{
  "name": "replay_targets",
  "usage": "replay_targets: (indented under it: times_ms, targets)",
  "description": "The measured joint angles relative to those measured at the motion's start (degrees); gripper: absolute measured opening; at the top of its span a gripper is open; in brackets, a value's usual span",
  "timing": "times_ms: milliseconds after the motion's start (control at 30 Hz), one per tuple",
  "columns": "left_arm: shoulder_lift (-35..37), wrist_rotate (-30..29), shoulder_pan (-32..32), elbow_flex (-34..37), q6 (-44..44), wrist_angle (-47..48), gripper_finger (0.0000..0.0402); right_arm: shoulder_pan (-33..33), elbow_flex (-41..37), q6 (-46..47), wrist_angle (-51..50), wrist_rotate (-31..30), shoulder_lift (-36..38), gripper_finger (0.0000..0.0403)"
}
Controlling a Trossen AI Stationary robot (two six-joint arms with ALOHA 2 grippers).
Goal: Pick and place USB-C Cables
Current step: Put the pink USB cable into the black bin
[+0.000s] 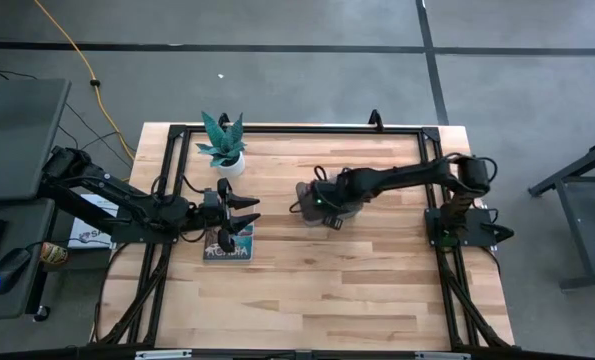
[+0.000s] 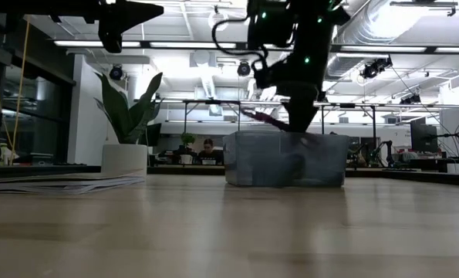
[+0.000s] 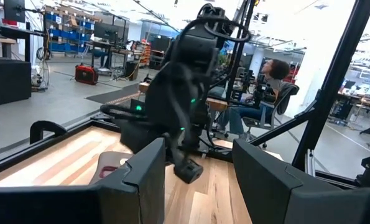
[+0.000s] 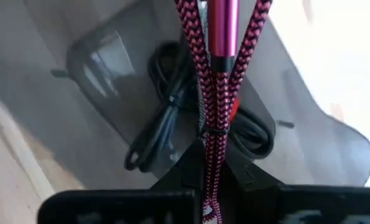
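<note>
Seen from above, the right gripper (image 1: 322, 205) reaches to the middle of the wooden surface (image 1: 357, 280), over a clear bin (image 1: 305, 200). The left gripper (image 1: 245, 213) hangs above a book (image 1: 227, 250) lying on the surface's left part, with a potted plant (image 1: 223, 145) behind it; its jaws are spread and hold nothing.

At table height, the clear bin (image 2: 285, 158) stands on the surface, and the right arm comes down into it from above. A red-and-black cable (image 2: 261, 117) sticks out beside the arm, over the bin's rim. The potted plant (image 2: 127, 123) stands to the left.

From the left wrist, the left gripper's two fingers (image 3: 141, 180) stand well apart, and the right arm is seen farther off over the bin.

From the right wrist, the right gripper (image 4: 211, 180) has its jaws pressed together on the red-and-black cable (image 4: 208, 74), which extends over the bin (image 4: 110, 56). A black cable (image 4: 166, 118) lies coiled on the bin's floor, and a bit of red shows under the held cable.
</note>
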State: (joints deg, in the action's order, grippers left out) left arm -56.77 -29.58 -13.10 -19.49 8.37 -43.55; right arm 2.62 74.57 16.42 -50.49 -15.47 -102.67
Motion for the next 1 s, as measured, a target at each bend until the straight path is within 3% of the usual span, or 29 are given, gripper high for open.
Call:
replay_targets:
  times_ms: [200, 600, 1000]
  targets:
    - [0.00, 0.00, 0.00, 0.00, -0.18, 0.00, 0.0168, 2.37, 0.44, -1.43, -0.72, 5.51, -2.77, 0.0003]
    - [0.00, 0.00, 0.00, 0.00, -0.03, 0.00, 0.0168, 5.09, 0.47, -3.04, -1.30, 10.05, -7.47, 0.0003]
    - [0.00, 0.00, 0.00, 0.00, -0.05, 0.00, 0.0168, 5.17, 0.48, -4.68, -0.47, 9.48, -7.70, 0.0035]
